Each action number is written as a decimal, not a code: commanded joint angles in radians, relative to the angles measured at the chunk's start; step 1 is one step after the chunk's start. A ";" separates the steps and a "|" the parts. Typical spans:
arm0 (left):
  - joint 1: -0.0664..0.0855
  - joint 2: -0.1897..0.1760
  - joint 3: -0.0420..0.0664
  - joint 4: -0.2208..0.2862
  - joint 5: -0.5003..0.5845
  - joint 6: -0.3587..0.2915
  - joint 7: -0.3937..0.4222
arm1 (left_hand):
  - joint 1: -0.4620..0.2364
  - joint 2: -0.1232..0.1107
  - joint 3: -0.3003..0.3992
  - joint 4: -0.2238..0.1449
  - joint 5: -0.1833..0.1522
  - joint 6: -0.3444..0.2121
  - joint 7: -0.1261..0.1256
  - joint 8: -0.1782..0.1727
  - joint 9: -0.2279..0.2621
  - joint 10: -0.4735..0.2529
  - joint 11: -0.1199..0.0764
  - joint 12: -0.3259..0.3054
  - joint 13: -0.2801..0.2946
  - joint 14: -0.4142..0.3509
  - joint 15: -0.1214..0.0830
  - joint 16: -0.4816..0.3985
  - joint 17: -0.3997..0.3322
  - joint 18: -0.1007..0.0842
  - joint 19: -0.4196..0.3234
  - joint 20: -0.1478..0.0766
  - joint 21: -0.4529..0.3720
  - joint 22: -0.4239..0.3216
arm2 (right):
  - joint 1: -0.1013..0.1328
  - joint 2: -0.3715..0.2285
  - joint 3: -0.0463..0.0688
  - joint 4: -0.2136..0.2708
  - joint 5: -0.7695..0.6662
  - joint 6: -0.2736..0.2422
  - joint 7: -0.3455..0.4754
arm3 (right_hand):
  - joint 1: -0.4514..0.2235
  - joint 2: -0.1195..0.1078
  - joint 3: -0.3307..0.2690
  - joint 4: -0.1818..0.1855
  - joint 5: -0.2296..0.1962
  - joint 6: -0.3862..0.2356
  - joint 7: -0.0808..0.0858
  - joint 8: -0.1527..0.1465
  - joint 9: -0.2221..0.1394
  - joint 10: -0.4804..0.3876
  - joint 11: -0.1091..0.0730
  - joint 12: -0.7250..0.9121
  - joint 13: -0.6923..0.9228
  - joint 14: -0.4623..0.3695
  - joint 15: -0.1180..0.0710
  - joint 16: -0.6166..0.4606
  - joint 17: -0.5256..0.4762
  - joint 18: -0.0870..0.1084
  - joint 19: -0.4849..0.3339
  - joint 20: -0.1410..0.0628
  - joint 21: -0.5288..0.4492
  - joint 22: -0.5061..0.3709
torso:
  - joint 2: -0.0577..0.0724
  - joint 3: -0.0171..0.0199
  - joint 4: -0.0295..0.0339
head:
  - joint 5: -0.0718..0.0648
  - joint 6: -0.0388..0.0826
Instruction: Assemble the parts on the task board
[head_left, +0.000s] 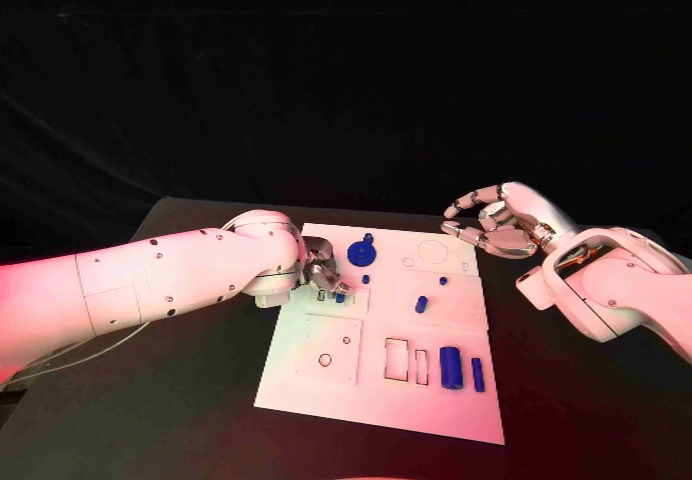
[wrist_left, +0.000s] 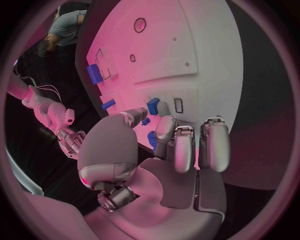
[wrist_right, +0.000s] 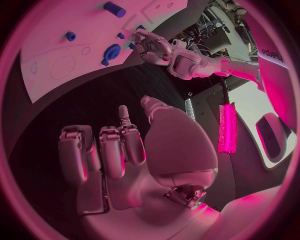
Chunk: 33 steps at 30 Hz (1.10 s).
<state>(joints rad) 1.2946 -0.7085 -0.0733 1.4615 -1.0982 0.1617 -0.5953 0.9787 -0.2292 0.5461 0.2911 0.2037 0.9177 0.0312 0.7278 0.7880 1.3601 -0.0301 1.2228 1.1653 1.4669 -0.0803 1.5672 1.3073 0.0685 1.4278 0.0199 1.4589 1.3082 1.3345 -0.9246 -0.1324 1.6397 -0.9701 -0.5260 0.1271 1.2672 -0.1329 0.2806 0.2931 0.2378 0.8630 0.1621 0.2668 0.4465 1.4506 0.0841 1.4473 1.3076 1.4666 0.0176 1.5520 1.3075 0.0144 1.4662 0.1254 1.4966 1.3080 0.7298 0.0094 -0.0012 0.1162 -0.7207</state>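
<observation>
Head view: left hand (head_left: 320, 274) pinches a small blue part (head_left: 339, 296) over the task board (head_left: 447, 410), toward ten o'clock. Lower it squarely into its slot; right hand (head_left: 495, 222) hovers off-board at two o'clock, fingers curled, holding nothing.

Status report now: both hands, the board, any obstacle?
Left hand pinches a blue part on the task board. Right hand open beside the board. Nothing in the way.
</observation>
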 joint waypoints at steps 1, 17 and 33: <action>-0.004 0.001 -0.003 0.003 0.011 0.017 -0.003 | -0.012 0.000 -0.004 0.000 -0.004 0.004 0.006 -0.005 0.000 0.009 -0.001 0.004 0.000 0.104 -0.005 0.004 0.264 -0.014 0.005 0.001 0.003 0.010 | -0.001 0.000 0.000 0.001 -0.001 0.001 0.004 | -0.011 -0.002 -0.006 -0.001 -0.006 -0.002 -0.001 0.006 0.001 -0.003 -0.005 -0.005 0.129 0.087 -0.008 -0.006 0.194 0.009 0.044 -0.008 -0.004 0.207 | 0.001 0.0000 0.0001 | 0.000 0.000; -0.004 -0.037 0.029 0.056 0.025 -0.057 0.003 | 0.004 0.008 -0.025 -0.002 0.000 -0.008 0.008 -0.011 -0.002 -0.009 0.001 -0.022 -0.030 0.104 -0.005 0.004 0.264 -0.012 0.002 -0.001 0.001 0.005 | -0.002 -0.001 0.000 -0.005 -0.001 -0.004 0.005 | -0.013 -0.001 -0.007 -0.001 -0.006 -0.002 -0.001 0.006 0.001 -0.001 -0.005 -0.004 0.130 0.087 -0.009 -0.006 0.195 0.008 0.045 -0.008 -0.003 0.208 | -0.001 0.0003 0.0003 | -0.001 0.012; 0.038 -0.047 0.077 0.017 0.005 0.023 0.007 | 0.021 0.011 -0.082 0.000 0.001 -0.065 0.037 -0.081 -0.044 -0.068 0.025 -0.100 -0.115 0.104 0.015 0.004 0.264 -0.008 -0.011 0.011 -0.013 -0.019 | -0.011 0.002 0.000 -0.020 -0.001 -0.006 0.005 | -0.014 -0.001 -0.007 -0.001 -0.005 -0.003 -0.002 0.006 0.001 0.000 -0.005 -0.003 0.131 0.087 -0.009 -0.005 0.196 0.008 0.046 -0.008 -0.002 0.209 | 0.002 -0.0008 -0.0001 | -0.005 0.018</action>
<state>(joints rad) 1.3300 -0.7595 0.0037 1.4833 -1.0822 0.1342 -0.5948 0.9912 -0.2174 0.4678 0.2910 0.2037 0.8575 0.0661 0.6486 0.7453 1.2972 -0.0071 1.1268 1.0515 1.4650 -0.0709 1.5672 1.3079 0.0685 1.4203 0.0272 1.4510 1.2903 1.3243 -0.9238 -0.1324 1.6195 -0.9692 -0.5312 0.1264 1.2634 -0.1370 0.2785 0.2907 0.2379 0.8631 0.1621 0.2668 0.4462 1.4506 0.0841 1.4473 1.3074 1.4666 0.0176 1.5519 1.3080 0.0144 1.4662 0.1254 1.4966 1.3075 0.7307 0.0091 -0.0019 0.1118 -0.7017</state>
